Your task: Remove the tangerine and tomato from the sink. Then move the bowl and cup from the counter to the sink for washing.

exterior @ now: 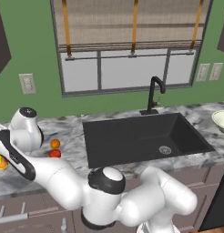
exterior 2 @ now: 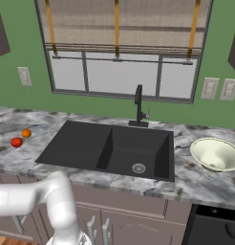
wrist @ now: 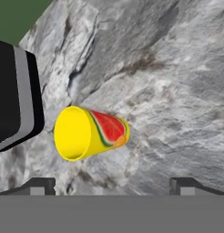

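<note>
Your tool [wrist: 112, 184] hangs with its tips spread wide and nothing between them, just above the cup [wrist: 91, 133], which stands on the marbled surface [wrist: 177, 82] at the far left, well apart from the sink [exterior: 141, 136]. You look nearly down its length: the open yellow mouth faces you and the body tapers away toward the base. It looks light, stiff and smooth, probably slippery, so straddle the wall just below the rim, across its width. The tangerine [exterior: 55, 144] and tomato [exterior: 54, 153] sit beside the basin
</note>
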Tool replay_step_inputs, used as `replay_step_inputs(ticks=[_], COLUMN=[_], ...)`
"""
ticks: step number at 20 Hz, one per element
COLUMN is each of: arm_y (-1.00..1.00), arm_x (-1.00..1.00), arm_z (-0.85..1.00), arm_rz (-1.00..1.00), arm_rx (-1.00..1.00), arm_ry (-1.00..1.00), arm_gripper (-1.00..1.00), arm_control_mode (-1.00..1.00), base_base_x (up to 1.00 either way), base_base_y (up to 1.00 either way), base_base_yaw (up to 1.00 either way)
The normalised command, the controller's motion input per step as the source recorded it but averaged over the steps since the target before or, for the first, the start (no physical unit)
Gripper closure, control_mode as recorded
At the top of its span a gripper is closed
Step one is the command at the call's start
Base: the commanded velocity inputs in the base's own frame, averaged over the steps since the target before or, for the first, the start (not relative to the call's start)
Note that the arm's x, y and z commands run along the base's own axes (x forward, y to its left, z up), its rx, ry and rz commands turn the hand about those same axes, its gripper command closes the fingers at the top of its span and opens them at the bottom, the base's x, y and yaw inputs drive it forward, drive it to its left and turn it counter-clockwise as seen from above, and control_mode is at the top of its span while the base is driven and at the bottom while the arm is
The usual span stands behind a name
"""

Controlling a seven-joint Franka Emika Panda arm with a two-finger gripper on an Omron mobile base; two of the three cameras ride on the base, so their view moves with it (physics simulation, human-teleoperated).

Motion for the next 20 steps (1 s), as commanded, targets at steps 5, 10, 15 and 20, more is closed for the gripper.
replay_step_inputs(ticks=[5, 10, 15, 20], arm_y=[0.09, 0.07, 0.07, 0.07], arm_x=[0.04, 0.0, 0.06, 0.06], arm_z=[-0.07, -0.09, -0.08, -0.09], arm_rz=[0.0, 0.0, 0.0, 0.0], arm_rx=[0.0, 0.0, 0.0, 0.0], arm_ry=[0.06, 0.04, 0.01, 0.0], arm_gripper=[-1.0, -1.0, -1.0, -1.0], arm_control_mode=[-1.0, -1.0, -1.0, -1.0], base_base_x=[0.0, 0.0, 0.0, 0.0], base_base_y=[0.0, 0.0, 0.0, 0.0], base_base_yaw=[0.0, 0.0, 0.0, 0.0])
